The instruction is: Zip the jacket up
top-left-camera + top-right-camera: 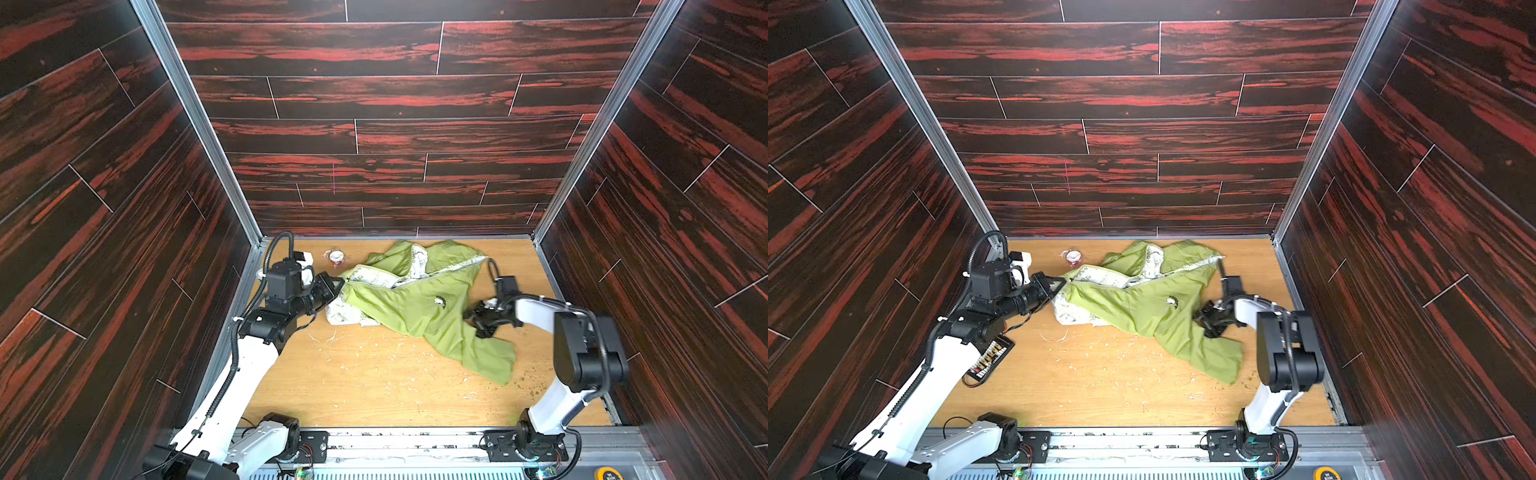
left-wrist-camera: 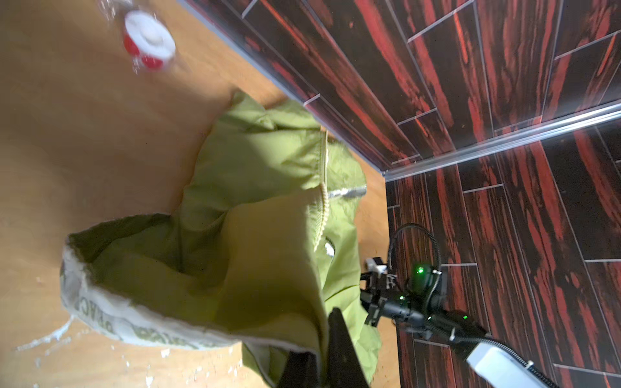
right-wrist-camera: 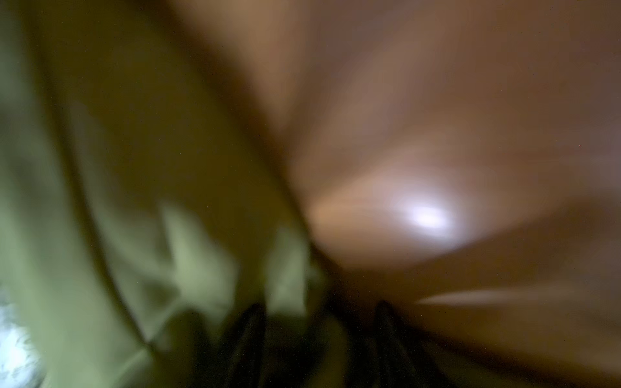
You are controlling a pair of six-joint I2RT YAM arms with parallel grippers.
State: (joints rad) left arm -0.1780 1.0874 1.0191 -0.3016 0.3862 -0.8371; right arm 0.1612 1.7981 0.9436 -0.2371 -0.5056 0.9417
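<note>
Currently the lime-green jacket (image 1: 415,316) is lying rumpled on the wooden table (image 1: 374,386), toward the back wall and right of centre in both top views. Its front is hanging open, so the pale printed lining (image 1: 376,277) is showing along the green zipper (image 1: 419,279). A small white dog print (image 1: 440,302) is facing up on the chest panel, and one green part is trailing toward the near right.

The left gripper (image 1: 338,286) is pinching the jacket's left-hand corner, where shell and lining meet. In the left wrist view its dark fingers (image 2: 339,346) are pressing together on that hem, with the cloth hanging raised in a loose fold.

The right gripper (image 1: 478,323) is sitting low at the jacket's right edge. Its wrist view is badly smeared: two dark fingers (image 3: 248,332) are showing with green cloth beside them, but whether they are clamping anything I cannot tell.

A small red-and-white cup (image 1: 336,257) is standing near the back wall, apart from the jacket.
</note>
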